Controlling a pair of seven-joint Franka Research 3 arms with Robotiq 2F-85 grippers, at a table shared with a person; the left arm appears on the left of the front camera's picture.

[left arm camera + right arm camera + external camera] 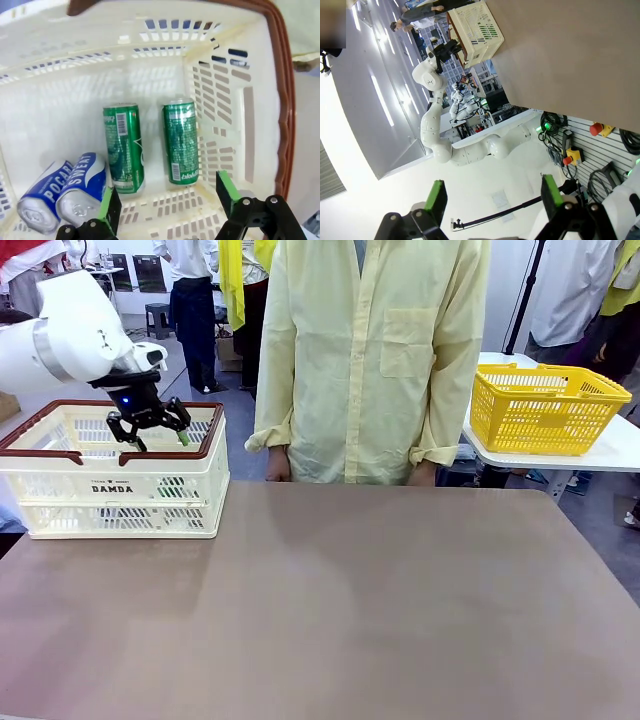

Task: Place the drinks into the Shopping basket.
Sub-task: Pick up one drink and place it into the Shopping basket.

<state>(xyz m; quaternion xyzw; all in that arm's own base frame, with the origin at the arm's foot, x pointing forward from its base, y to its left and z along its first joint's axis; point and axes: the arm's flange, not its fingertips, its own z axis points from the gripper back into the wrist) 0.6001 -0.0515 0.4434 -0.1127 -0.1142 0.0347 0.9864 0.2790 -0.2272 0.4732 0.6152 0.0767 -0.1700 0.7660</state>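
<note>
The Shopping basket (115, 485) stands at ten o'clock on the brown table (330, 610), a cream-white slotted crate with dark red-brown rim handles and "DAMDA" printed in dark letters on its near wall. In the left wrist view four slim cans lie on their sides on the basket floor (60, 105). Two are green: the left green can (123, 147) carries a white barcode patch near its top end and pale lettering too small to read, and the right green can (180, 142) shows fine white print along its side plus a word near its lower end that reads roughly "blokes", not clear enough to be sure. They lie parallel, just beside each other, with a narrow gap between. At eight o'clock of them lie two blue-and-white cans side by side, touching: one (41, 197) reads "POCARI" and the other (82, 189) "SWEAT", silver tops turned toward the camera.

The left gripper (167, 200) hangs inside the basket above the cans, jaws spread wide with nothing between the green pads (109, 202). The right gripper (492, 200) is likewise spread apart and empty, well away from the basket.

A person in a pale yellow shirt (370, 360) stands at twelve o'clock. A yellow mesh basket (545, 410) sits on a white side table (620, 452) at two o'clock.
</note>
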